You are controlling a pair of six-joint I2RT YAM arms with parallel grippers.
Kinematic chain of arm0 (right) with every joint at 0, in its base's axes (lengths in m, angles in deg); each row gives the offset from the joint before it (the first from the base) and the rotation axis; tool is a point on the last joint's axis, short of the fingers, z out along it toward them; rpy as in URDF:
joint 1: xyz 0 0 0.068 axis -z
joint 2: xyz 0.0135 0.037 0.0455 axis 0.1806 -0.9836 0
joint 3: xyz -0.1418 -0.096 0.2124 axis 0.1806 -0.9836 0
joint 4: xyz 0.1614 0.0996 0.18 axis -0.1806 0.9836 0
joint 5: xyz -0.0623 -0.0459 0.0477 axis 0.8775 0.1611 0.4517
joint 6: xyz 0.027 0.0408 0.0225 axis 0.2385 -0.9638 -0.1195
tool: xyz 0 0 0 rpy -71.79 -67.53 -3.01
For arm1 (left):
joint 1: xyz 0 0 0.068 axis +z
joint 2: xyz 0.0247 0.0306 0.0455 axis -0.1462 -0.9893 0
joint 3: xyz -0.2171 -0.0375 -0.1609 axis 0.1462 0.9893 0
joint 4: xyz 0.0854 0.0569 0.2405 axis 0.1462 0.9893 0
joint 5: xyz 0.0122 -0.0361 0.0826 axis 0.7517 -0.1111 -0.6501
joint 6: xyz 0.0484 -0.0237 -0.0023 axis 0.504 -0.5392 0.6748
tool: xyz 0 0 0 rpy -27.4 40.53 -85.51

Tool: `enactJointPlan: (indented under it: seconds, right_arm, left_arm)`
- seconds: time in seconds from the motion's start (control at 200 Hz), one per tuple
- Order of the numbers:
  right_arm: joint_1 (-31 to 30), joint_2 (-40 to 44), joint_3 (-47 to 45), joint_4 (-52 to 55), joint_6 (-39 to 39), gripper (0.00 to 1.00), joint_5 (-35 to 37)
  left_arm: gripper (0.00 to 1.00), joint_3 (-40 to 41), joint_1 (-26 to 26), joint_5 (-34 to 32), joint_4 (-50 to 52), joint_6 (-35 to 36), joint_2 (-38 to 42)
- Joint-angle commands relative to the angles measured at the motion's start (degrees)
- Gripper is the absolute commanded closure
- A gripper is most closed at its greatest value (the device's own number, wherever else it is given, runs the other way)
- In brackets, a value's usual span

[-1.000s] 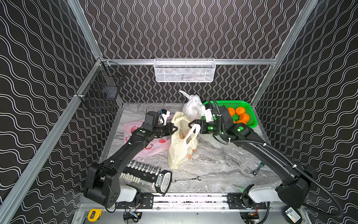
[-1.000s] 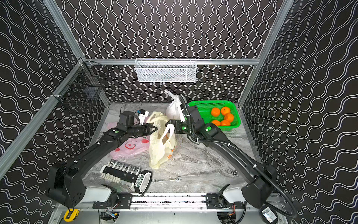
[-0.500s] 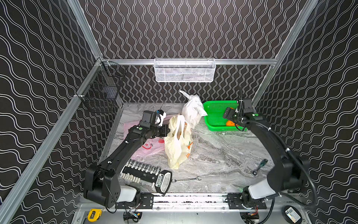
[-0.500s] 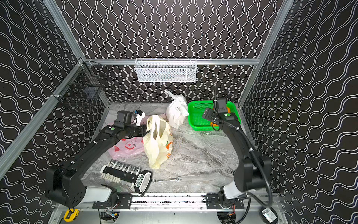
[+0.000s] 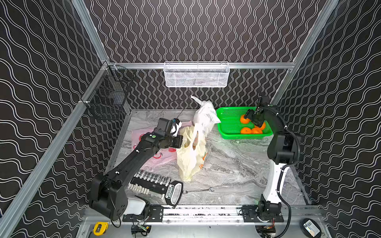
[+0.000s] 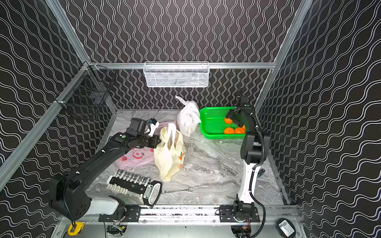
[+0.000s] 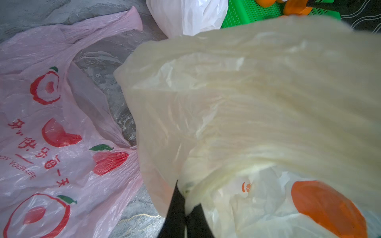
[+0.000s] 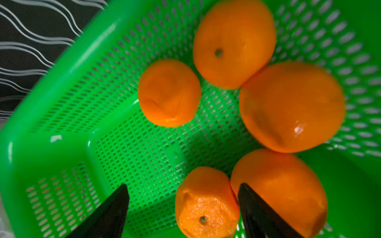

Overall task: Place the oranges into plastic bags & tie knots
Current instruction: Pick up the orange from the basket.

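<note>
Right pincer (image 8: 183, 185) jaws apart, straddling stem-up orange (image 8: 206, 204) in green basket (image 5: 231, 123), frame right-centre; orange off-centre, nearer one finger. Left pincer (image 7: 185, 214) clamped on yellowish bag (image 7: 247, 103) rim.

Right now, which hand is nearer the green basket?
Right. The right hand is open over the oranges inside the green basket; the left hand is apart, shut on the yellowish bag.

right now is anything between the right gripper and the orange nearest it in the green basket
Nothing visible does. The right gripper is open over the green basket, its fingers either side of the nearest orange. A neighbouring orange touches that one, and one finger overlaps it in the wrist view, so that side looks tight.
</note>
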Motion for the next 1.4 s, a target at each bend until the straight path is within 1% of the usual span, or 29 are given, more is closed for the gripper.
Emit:
enactJointPlan:
  seconds: [0.0,0.09,0.22,0.4,0.48,0.611,0.756,0.916,1.066,1.141,1.226,1.301,1.391]
  right_arm:
    - [-0.03,-0.77,-0.57,4.74,2.07,0.14,-1.49]
    - [-0.16,-3.42,2.18,7.9,2.3,0.13,-1.39]
    - [-0.62,-6.03,3.89,9.79,2.47,0.11,0.85]
    - [-1.24,-8.84,5.15,11.72,3.22,0.13,1.49]
    - [-1.5,-9.78,5.81,12.85,3.28,0.16,1.86]
    - [-2.04,-8.98,4.33,12.46,3.29,0.22,2.58]
    - [-2.14,-8.2,3.66,12.42,3.1,0.35,2.26]
    - [-2.27,-3.56,0.87,10.94,2.24,0.43,2.29]
    - [-2.32,3.36,-3.8,7.9,1.67,0.46,2.67]
    - [-2.32,5.92,-4.82,8.11,1.95,0.48,3.18]
    - [-2.25,8.73,-5.76,8.74,2.06,0.48,2.45]
    - [-3.22,12.43,-7.05,9.26,2.29,0.5,0.65]
    - [-6.38,19.44,-10.66,7.97,2.77,0.51,-0.44]
  left_arm:
    - [1.0,0.44,-0.22,-0.55,-0.4,0.55,0.19]
    - [1.0,0.5,-0.6,-0.36,-0.41,0.81,-0.08]
    - [1.0,0.62,-1.26,-1.08,-0.64,0.32,0.27]
    - [1.0,0.9,-2.0,-0.91,-1.3,-0.23,0.04]
    - [1.0,0.89,-2.3,-1.08,-1.28,-0.15,0.01]
    - [1.0,1.31,-2.5,-1.04,-1.78,-0.39,0.18]
    - [1.0,1.58,-2.45,0.99,-2.26,-0.68,-0.27]
    - [1.0,2.44,-2.12,4.18,-3.65,-1.8,0.57]
    - [1.0,3.8,-0.43,8.14,-6.39,-3.78,1.24]
    - [1.0,4.47,0.37,9.5,-7.51,-4.68,1.48]
    - [1.0,5.51,1.64,12.66,-9.65,-6.17,1.82]
    - [1.0,6.56,3.22,15.77,-12.26,-8.26,2.27]
    - [1.0,7.23,4.17,18.14,-14.48,-9.78,2.47]
